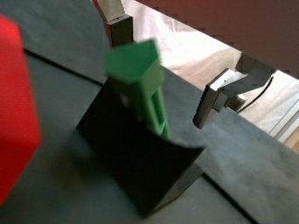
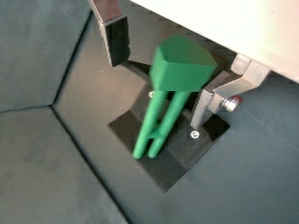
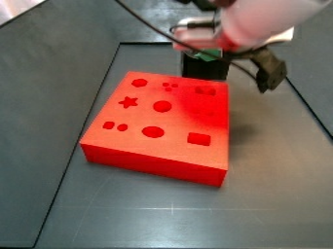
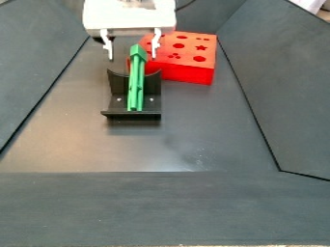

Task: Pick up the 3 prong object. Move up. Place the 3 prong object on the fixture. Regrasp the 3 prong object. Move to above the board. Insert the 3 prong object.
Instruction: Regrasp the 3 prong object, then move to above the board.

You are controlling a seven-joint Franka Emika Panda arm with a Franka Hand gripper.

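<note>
Tool (image 2: 163, 77) open, astride 3 prong object (image 2: 163, 105) | leaning on fixture (image 4: 131, 104)

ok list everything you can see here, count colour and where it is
3 prong object: one, green, leaning on the fixture, prongs pointing down toward the base plate, between the tool's fingers.
fixture: one, black, on the dark floor beside the board.
board: one, red-orange with darker shaped cut-outs, on the floor next to the fixture.
floor: one, dark grey, under everything.
tool: one, white body with silver fingers and dark pads, low over the fixture, jaws open either side of the green piece, with a gap showing on only one side in each wrist view.
</note>
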